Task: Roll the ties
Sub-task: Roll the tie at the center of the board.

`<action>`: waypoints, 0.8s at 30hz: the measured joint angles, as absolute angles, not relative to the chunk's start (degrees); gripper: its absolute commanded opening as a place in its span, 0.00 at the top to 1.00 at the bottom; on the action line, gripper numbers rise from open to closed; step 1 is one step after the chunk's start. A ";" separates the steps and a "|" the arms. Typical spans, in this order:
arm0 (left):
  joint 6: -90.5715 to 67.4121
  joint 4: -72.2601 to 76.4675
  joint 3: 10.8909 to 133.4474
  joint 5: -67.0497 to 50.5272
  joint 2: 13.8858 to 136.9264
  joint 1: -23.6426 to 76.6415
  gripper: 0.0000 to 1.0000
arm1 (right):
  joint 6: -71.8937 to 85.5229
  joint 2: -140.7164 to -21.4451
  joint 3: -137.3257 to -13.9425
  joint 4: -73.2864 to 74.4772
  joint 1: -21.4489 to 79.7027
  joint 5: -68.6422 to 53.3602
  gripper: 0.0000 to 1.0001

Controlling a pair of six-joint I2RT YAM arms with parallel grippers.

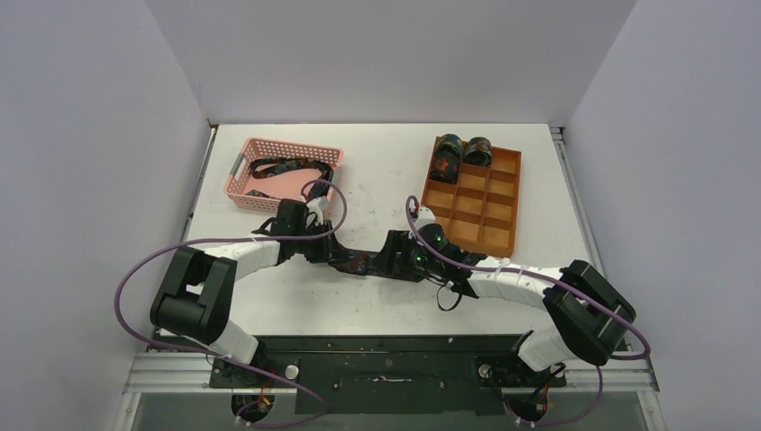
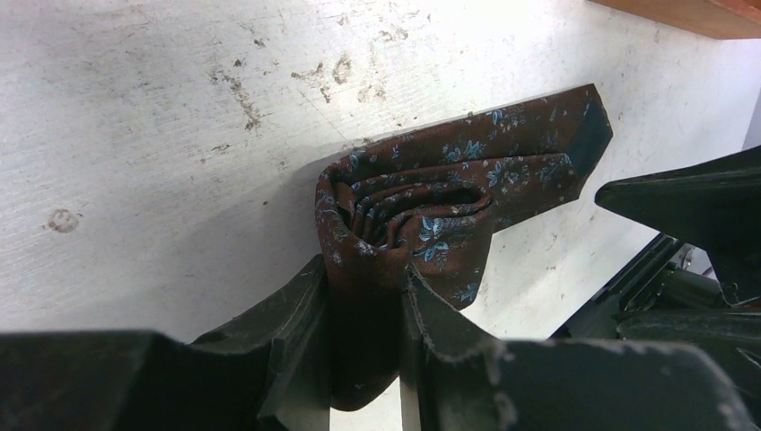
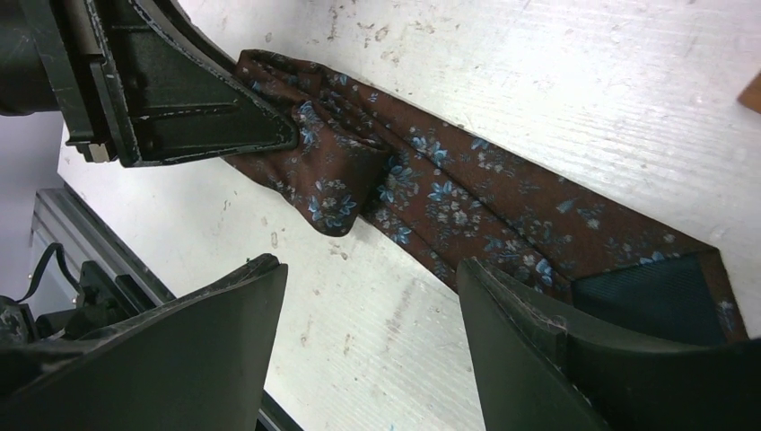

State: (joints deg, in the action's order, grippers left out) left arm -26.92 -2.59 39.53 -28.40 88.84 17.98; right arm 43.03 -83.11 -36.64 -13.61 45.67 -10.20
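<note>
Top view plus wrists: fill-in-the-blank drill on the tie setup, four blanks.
The left arm's fingers are ____ on the brown tie.
The right arm's fingers stand ____ by that tie's pointed end.
The orange tray holds ____ rolled ties.
An unrolled tie lies in the ____ basket.
Missing: shut, open, two, pink.

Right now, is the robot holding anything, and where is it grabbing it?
The left gripper pinches the tie at its rolled-up end. The right gripper is open, holding nothing.
</note>
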 measured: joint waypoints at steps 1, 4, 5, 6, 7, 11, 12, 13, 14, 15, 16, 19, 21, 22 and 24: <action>-27.05 -3.11 39.72 -27.81 88.79 18.20 0.95 | 42.85 -82.81 -36.45 -13.50 45.67 -9.56 0.31; -27.24 -5.89 40.77 -25.41 88.27 19.22 1.00 | 42.52 -82.50 -36.21 -13.08 45.67 -7.44 0.35; -27.22 -7.01 41.23 -24.69 88.05 19.55 1.00 | 42.41 -82.50 -36.21 -12.88 45.67 -6.79 0.37; -27.18 -8.62 41.89 -23.55 87.70 20.08 1.00 | 42.26 -82.50 -36.21 -12.56 45.67 -5.72 0.38; -27.16 -9.98 42.44 -22.57 87.29 20.51 1.00 | 42.13 -82.54 -36.21 -12.38 45.67 -4.91 0.39; -26.59 -16.56 44.75 -18.13 85.65 22.31 1.00 | 41.78 -83.26 -36.10 -11.90 45.71 -2.85 0.39; -26.50 -18.57 45.52 -16.71 85.23 22.85 1.00 | 41.78 -83.26 -35.77 -11.90 45.82 -2.31 0.39; -26.37 -20.67 46.44 -15.16 84.88 23.38 1.00 | 41.76 -83.22 -35.44 -11.90 46.09 -1.63 0.39; -26.28 -23.05 47.59 -13.52 84.60 23.97 1.00 | 41.74 -83.22 -35.03 -11.88 46.39 -0.62 0.39; -26.17 -25.43 48.90 -11.70 84.42 24.58 1.00 | 41.71 -83.18 -34.68 -11.84 46.74 0.01 0.39; -26.09 -27.73 50.35 -9.82 84.40 25.17 1.00 | 41.69 -83.00 -34.17 -11.73 47.33 0.80 0.39; -25.63 -34.63 55.13 -3.05 84.40 27.24 1.00 | 41.63 -81.91 -32.51 -10.92 49.56 2.90 0.39; -25.36 -38.20 57.71 0.78 84.47 28.60 1.00 | 41.63 -80.55 -31.35 -10.31 50.78 4.19 0.39; -25.32 -40.38 59.27 3.05 84.79 29.43 1.00 | 41.69 -79.66 -30.61 -10.13 51.24 4.71 0.39; -25.41 -44.56 62.67 7.79 86.26 31.42 1.00 | 41.89 -77.73 -28.93 -9.78 52.07 5.52 0.39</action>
State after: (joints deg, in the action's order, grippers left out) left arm -25.41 -44.56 62.67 7.79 86.26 31.42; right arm 41.89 -77.73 -28.93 -9.78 52.07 5.52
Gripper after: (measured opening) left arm 0.239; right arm 0.611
